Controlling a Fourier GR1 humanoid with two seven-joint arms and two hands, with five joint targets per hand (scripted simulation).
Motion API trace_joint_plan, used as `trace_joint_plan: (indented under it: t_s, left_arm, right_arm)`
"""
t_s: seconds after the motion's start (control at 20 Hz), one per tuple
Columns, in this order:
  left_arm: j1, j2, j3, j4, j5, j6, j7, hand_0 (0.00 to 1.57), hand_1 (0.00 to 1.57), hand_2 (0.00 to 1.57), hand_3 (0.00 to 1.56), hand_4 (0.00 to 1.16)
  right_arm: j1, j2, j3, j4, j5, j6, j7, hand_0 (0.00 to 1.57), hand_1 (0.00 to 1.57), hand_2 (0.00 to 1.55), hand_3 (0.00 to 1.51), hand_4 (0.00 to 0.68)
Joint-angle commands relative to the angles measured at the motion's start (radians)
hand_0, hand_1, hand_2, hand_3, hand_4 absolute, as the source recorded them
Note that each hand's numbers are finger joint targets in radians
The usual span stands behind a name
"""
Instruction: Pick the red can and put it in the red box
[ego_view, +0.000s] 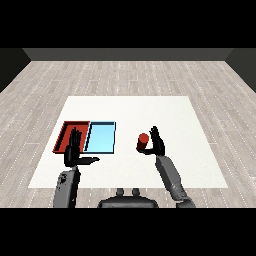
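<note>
No legible text or labels

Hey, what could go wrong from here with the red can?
The right hand is beside the red can, seemingly not yet curled round it, so a nudge might tip the can. Also, the red tray lies to the left of the light blue tray, with the left hand over it, possibly blocking the drop.

The left hand (75, 150) partly covers the red tray (64, 131); the light blue tray (102, 137) lies uncovered.
</note>
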Motion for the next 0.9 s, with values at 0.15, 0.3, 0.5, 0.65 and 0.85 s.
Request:
trace_joint_plan:
  t_s: [0.15, 0.3, 0.5, 0.65, 0.85]
  left_arm:
    - [-0.033, -0.03, -0.02, -0.017, -0.019, 0.049, 0.046, 0.0, 0.0, 0.0, 0.0, 0.0]
    - [-0.013, 0.002, 0.021, 0.047, 0.014, -0.013, -0.029, 0.0, 0.0, 0.0, 0.0, 0.0]
    - [-0.006, -0.055, -0.046, -0.007, -0.042, 0.055, -0.007, 0.0, 0.0, 0.0, 0.0, 0.0]
    - [0.03, -0.008, -0.006, -0.033, -0.002, -0.001, 0.001, 0.0, 0.0, 0.0, 0.0, 0.0]
    - [0.04, 0.0, 0.01, 0.009, 0.009, -0.027, -0.05, 0.0, 0.0, 0.0, 0.0, 0.0]
  right_arm:
    - [-0.039, 0.0, -0.036, 0.104, -0.001, 0.028, -0.039, 0.0, 0.0, 0.0, 0.0, 0.0]
    - [-0.057, 0.0, 0.043, 0.112, -0.066, -0.04, -0.046, 0.0, 0.0, 0.0, 0.0, 0.0]
    - [-0.042, 0.0, 0.059, 0.111, -0.064, -0.023, -0.063, 0.0, 0.0, 0.0, 0.0, 0.0]
    - [-0.094, 0.0, 0.038, 0.109, -0.052, -0.026, -0.013, 0.0, 0.0, 0.0, 0.0, 0.0]
    - [-0.146, 0.0, -0.021, 0.241, -0.037, 0.013, -0.079, 0.0, 0.0, 0.0, 0.0, 0.0]
